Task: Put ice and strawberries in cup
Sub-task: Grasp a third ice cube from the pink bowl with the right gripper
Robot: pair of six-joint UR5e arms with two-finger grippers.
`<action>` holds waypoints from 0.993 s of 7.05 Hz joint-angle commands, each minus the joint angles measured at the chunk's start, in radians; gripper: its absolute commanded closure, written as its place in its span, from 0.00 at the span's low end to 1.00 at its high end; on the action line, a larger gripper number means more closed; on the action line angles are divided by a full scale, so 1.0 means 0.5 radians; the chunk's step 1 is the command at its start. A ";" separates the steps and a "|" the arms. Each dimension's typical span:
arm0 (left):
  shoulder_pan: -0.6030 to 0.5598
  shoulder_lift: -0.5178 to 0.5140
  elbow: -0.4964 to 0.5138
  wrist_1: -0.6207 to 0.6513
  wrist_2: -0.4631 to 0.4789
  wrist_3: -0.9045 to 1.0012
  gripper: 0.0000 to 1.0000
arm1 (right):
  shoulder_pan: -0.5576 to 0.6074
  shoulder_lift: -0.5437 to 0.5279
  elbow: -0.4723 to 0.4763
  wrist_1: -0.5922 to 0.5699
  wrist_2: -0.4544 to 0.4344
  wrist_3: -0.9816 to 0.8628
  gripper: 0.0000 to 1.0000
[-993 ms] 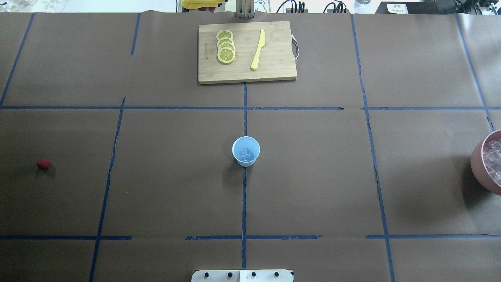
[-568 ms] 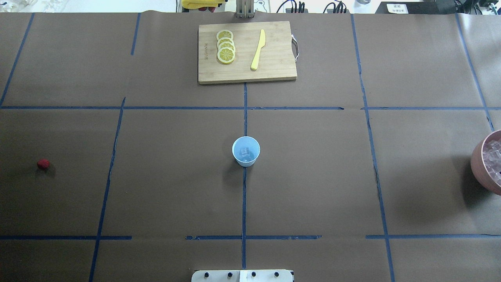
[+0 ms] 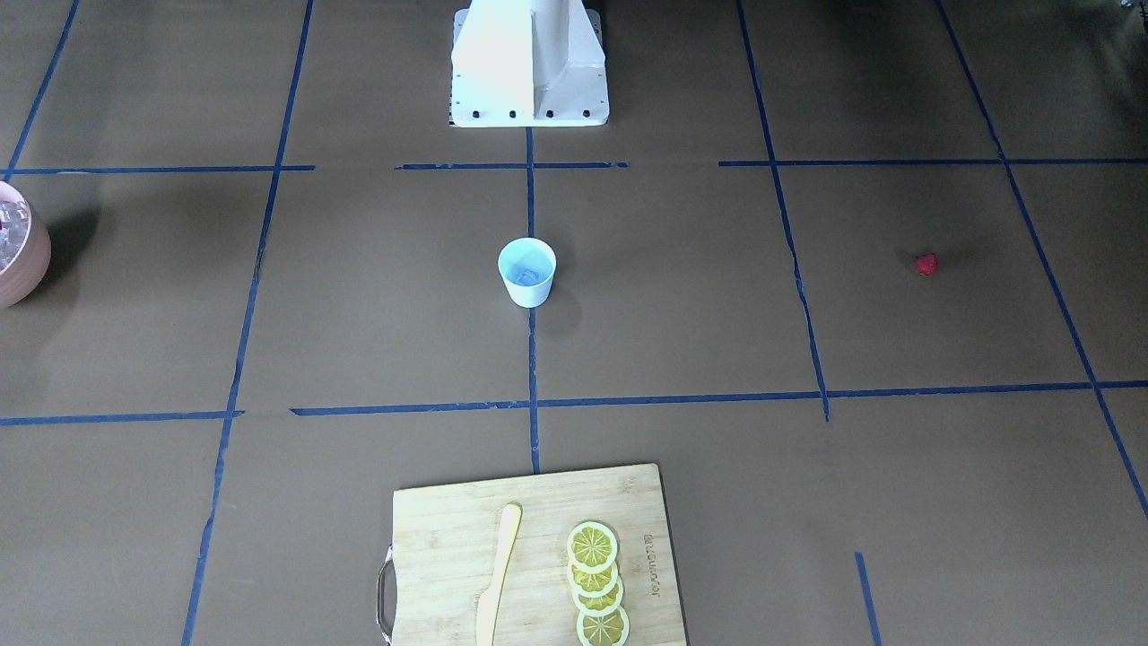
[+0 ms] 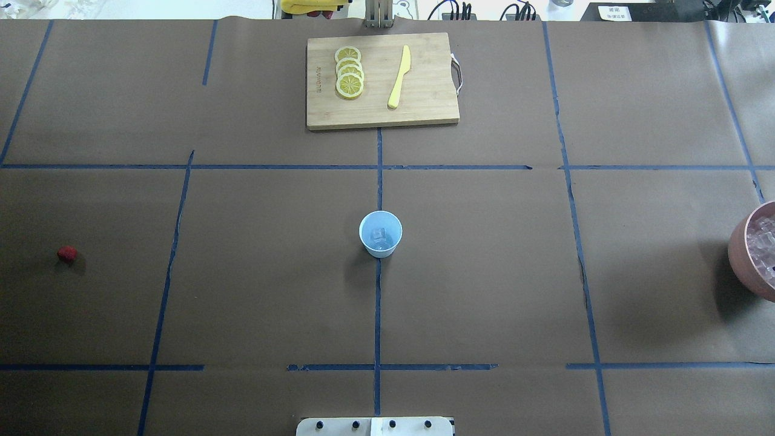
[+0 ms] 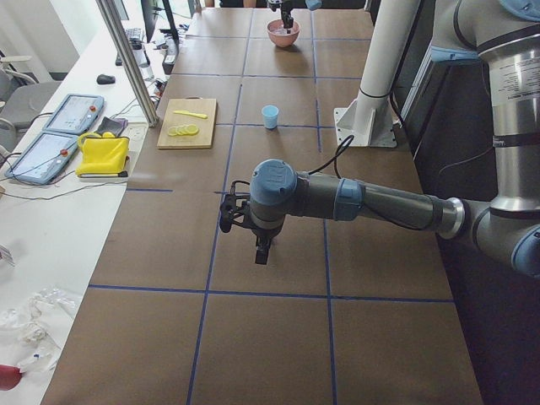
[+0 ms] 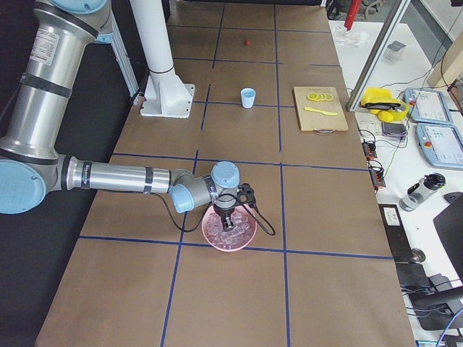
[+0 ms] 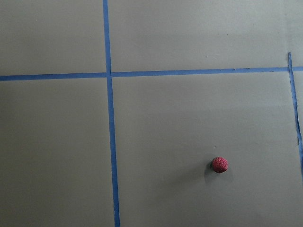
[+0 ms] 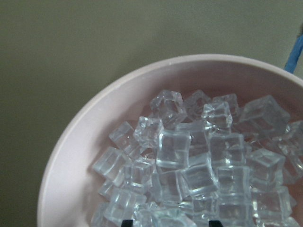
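- Right claw [image 6: 227, 219]: poised directly over the round pink bowl [image 8: 71, 156] heaped with clear, glassy ice cubes [image 8: 189, 161]. Its dark fingertips [image 8: 126, 222], at the bottom edge of the right wrist view, stand apart and hold nothing.
- Left claw [image 5: 261, 251]: hangs above the brown-papered desk [image 4: 484, 272]. Whether it is apart or together cannot be told.
- Small red strawberry [image 7: 219, 164]: lies ungrasped on the desk, lower right of the left wrist view and far left of the overhead view, well apart from the cup.
- Small white tapered cup with a pale-blue inside [image 4: 380, 234]: upright at the centre of the overhead view, with at least one ice cube [image 4: 378, 235] inside.
- Progress, as judged: the ice step is begun and perhaps unfinished; the strawberry step is wholly left.
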 commanded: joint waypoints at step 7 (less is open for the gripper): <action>-0.001 0.001 0.000 0.010 -0.003 -0.003 0.00 | 0.154 0.039 0.573 -0.449 0.223 -0.052 1.00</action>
